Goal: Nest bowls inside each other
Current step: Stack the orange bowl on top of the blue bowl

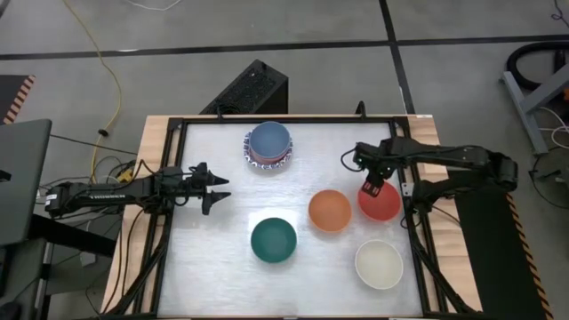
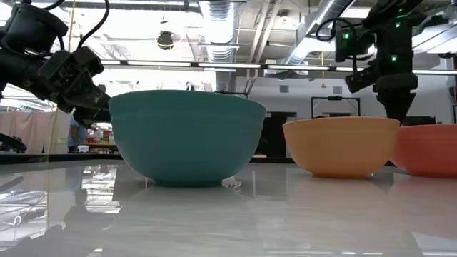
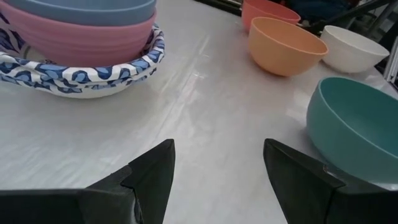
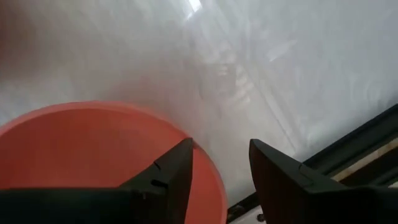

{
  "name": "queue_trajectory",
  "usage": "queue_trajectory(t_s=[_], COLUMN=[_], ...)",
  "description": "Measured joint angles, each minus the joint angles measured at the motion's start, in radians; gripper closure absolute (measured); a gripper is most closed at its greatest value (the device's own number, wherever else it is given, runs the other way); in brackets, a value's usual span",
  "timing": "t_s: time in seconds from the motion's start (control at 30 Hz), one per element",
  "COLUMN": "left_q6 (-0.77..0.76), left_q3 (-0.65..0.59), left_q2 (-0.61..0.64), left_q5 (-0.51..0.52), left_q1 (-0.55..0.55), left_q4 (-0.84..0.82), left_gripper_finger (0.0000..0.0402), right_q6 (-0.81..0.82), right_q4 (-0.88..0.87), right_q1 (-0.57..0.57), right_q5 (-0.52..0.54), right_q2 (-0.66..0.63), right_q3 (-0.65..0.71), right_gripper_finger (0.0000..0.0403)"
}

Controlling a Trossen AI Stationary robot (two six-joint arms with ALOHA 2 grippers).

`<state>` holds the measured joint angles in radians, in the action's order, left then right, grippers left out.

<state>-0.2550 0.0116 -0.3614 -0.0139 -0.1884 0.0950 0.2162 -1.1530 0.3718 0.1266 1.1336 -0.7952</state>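
The right gripper [image 1: 374,188] straddled the red bowl's [image 1: 382,205] rim, fingers apart (nothing gripped); the left gripper [image 1: 216,189] waited wide near the table's [image 1: 222,284] left edge.

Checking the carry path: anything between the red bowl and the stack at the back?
Nothing visible. The red bowl, under the open right gripper, has bare table toward the stack; the orange bowl sits beside that line.

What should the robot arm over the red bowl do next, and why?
Probably lower the right gripper and close on the red bowl. Its open fingers straddle the bowl's rim, one inside, one outside, and the bowl sits loose beside the orange bowl, not yet nested.
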Motion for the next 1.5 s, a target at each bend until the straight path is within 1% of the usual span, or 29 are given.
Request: queue_trajectory(t_s=[0.13,0.27,0.37,0.43,0.53,0.57,0.67,0.8,0.93,1.0,1.1,1.17,1.33,1.5], left_q6=[0.0,0.0,0.004,0.004,0.005,0.005,0.005,0.006,0.006,0.006,0.006,0.006,0.006,0.006], left_q3=[0.0,0.0,0.0,0.0,0.0,0.0,0.0,0.0,0.0,0.0,0.0,0.0,0.0,0.0], left_q2=[0.0,0.0,0.0,0.0,0.0,0.0,0.0,0.0,0.0,0.0,0.0,0.0,0.0,0.0], left_q5=[0.0,0.0,0.0,0.001,0.002,0.002,0.003,0.003,0.003,0.003,0.004,0.003,0.003,0.003], left_q1=[0.0,0.0,0.0,0.0,0.0,0.0,0.0,0.0,0.0,0.0,0.0,0.0,0.0,0.0], left_q4=[-0.004,-0.012,-0.015,-0.015,-0.015,-0.015,-0.015,-0.016,-0.018,-0.018,-0.018,-0.018,-0.023,-0.039], left_gripper_finger=[0.0167,0.0167,0.0167,0.0167,0.0167,0.0167,0.0167,0.0167,0.0167,0.0167,0.0167,0.0167,0.0167,0.0167], right_q6=[-0.058,-0.085,-0.087,-0.094,-0.094,-0.094,-0.069,-0.052,0.017,0.032,0.045,0.045,0.014,0.044], right_q4=[0.012,0.011,-0.002,-0.012,-0.023,-0.024,-0.02,-0.016,-0.016,-0.014,-0.007,-0.011,-0.054,-0.078], right_q1=[0.021,0.037,0.044,0.043,0.04,0.04,0.04,0.04,0.041,0.042,0.042,0.042,0.035,0.006], right_q5=[-0.048,-0.05,-0.05,-0.05,-0.05,-0.05,-0.049,-0.046,0.022,0.037,0.03,-0.001,-0.09,-0.099], right_q2=[0.05,0.135,0.201,0.237,0.27,0.274,0.272,0.232,0.181,0.151,0.118,0.098,0.038,-0.029], right_q3=[0.0,0.0,0.0,0.0,0.0,0.0,0.0,-0.005,-0.039,-0.063,-0.099,-0.12,-0.153,-0.147], right_gripper_finger=[0.0226,0.0233,0.0267,0.0306,0.0377,0.0388,0.0389,0.0397,0.0398,0.0399,0.0399,0.0391,0.0337,0.0267])
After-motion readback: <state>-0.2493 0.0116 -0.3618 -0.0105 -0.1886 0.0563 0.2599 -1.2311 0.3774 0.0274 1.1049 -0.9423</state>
